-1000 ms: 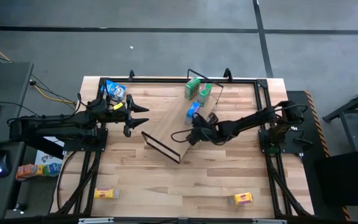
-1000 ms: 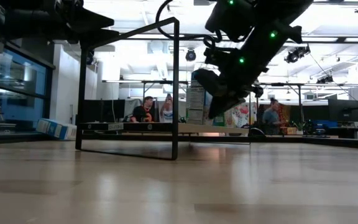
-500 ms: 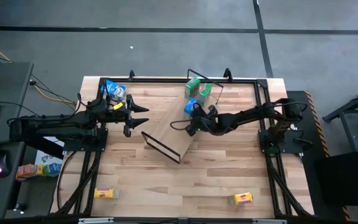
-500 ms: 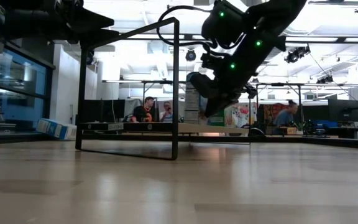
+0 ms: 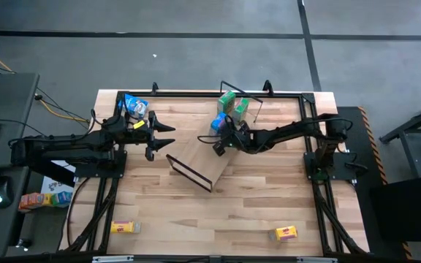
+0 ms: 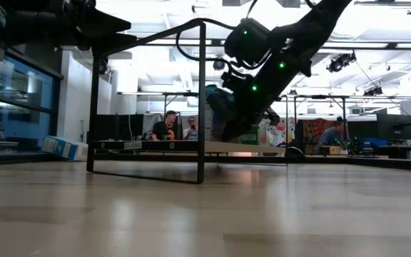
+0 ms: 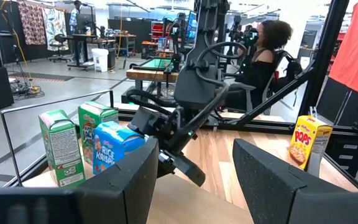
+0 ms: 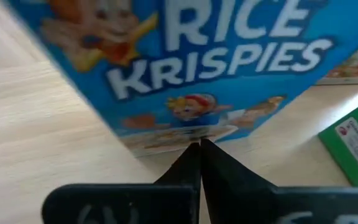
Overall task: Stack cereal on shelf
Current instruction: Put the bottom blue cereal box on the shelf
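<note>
The blue cereal box (image 8: pixel 197 68) is smooth printed cardboard with a slight sheen, standing on the shelf (image 5: pixel 199 152) of pale, matt, fine-grained wood with a thin black metal wire frame, over a plank wood tabletop (image 5: pixel 232 212).

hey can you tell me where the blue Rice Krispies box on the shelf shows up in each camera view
High view: blue Rice Krispies box on the shelf, at the right gripper.
Low view: blue edge behind the right arm.
Left wrist view: standing at lower left.
Right wrist view: fills the picture, fingertips at its base.
Shared landmark: the green boxes beside it.
</note>
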Controlling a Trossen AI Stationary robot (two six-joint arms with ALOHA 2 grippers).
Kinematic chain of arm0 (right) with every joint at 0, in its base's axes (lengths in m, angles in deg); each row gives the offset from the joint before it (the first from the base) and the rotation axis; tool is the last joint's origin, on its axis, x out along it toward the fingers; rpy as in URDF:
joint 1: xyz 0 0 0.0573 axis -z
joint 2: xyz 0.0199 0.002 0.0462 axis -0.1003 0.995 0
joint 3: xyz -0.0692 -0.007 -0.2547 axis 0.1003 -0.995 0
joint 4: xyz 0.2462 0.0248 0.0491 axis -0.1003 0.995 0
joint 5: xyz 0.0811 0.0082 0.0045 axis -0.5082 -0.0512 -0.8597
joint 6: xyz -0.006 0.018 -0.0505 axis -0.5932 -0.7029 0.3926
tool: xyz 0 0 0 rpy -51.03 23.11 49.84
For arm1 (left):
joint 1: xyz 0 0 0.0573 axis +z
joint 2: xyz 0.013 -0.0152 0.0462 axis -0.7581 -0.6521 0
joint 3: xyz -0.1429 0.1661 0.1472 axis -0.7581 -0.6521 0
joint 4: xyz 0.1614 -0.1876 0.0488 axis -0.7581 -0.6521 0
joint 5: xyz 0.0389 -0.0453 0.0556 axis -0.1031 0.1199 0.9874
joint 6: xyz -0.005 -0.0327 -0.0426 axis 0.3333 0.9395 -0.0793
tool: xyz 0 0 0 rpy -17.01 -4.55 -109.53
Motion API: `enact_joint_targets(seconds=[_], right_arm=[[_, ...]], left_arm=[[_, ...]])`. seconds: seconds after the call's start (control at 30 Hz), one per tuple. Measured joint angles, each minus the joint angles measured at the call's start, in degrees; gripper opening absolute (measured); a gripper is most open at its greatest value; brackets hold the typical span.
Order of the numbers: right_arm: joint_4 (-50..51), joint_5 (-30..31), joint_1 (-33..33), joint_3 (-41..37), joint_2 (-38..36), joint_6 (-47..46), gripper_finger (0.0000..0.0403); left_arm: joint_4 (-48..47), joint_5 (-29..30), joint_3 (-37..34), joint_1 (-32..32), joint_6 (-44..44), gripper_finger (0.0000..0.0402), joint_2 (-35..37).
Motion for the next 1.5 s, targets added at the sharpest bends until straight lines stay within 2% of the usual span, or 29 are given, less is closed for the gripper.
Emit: enact_joint_targets(seconds=[0.6,0.97,1.2,1.5], right_arm=[[-0.86,2.45,1.87,0.0,0.02,2.58,0.0],[-3.02,1.69,2.62,0.0,0.02,2.4,0.0],[-2.9,-2.18,2.09,0.0,0.02,0.92,0.0],[-5.62,-2.99,1.4,0.0,0.04,1.54,0.0]], left_arm=[[-0.06,0.02,0.0,0.0,-0.48,0.0198,-0.02],[-0.04,0.0,0.0,0.0,-0.48,0.0198,-0.02],[-0.04,0.01,0.0,0.0,-0.48,0.0198,-0.02],[-0.04,0.0,0.0,0.0,-0.48,0.0198,-0.02]])
